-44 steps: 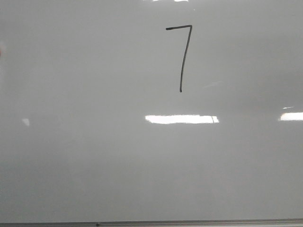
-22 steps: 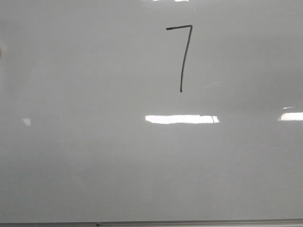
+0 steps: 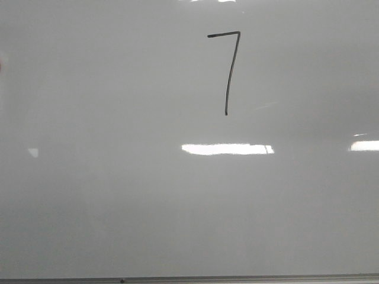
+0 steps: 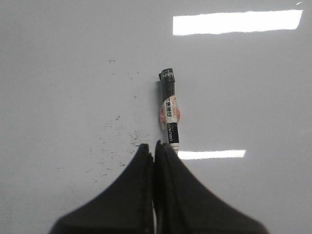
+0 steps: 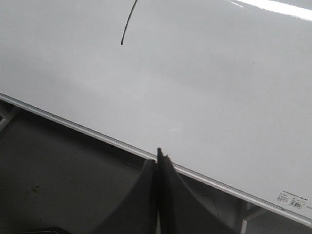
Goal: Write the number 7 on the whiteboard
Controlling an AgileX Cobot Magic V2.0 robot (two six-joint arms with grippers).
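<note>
Comparing the front views, we find the number 7 (image 3: 227, 71) unchanged high on the whiteboard (image 3: 118, 195), so we judge writing complete; the left gripper (image 4: 155, 146) is closed beside the marker (image 4: 169, 109), the right gripper (image 5: 159, 155) is closed empty.

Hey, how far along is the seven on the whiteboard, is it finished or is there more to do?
Done: the number 7 stands complete on the whiteboard, top bar and long downstroke both drawn. In hand: the left tool is shut beside a marker, which lies past its tips; whether it grips the marker is unclear. The right tool is shut and empty, back from the board's edge. Left: seemingly nothing to write.
</note>
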